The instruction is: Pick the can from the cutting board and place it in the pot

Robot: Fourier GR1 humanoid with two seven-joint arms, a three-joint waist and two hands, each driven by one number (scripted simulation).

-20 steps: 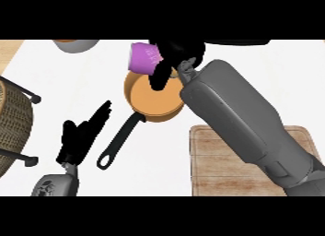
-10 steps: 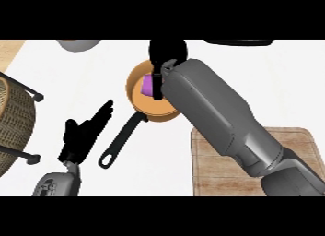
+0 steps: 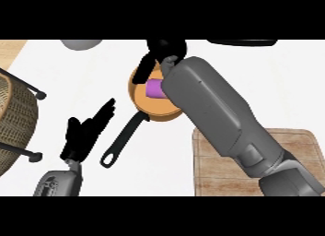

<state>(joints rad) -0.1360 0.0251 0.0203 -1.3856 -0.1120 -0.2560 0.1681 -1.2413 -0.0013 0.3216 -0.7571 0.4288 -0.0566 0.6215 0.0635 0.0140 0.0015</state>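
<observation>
1. The purple can (image 3: 154, 88) lies inside the orange pot (image 3: 151, 105), upper centre of the frame.
2. The right robot hand (image 3: 162, 50) sits above it; grip state cannot be told.
3. The left robot hand (image 3: 87, 131), fingers straight, rests lower left on the worktop (image 3: 287, 83).
4. The cutting board (image 3: 212, 170) is lower right.

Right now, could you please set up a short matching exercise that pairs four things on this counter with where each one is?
Things:
1. purple can
2. cutting board
3. wicker basket
4. left hand

Places:
A. at the view's left edge
B. inside the orange pot
C. lower right, partly under the right forearm
D. open, left of the pot's black handle

Pairs: 1-B, 2-C, 3-A, 4-D
</observation>
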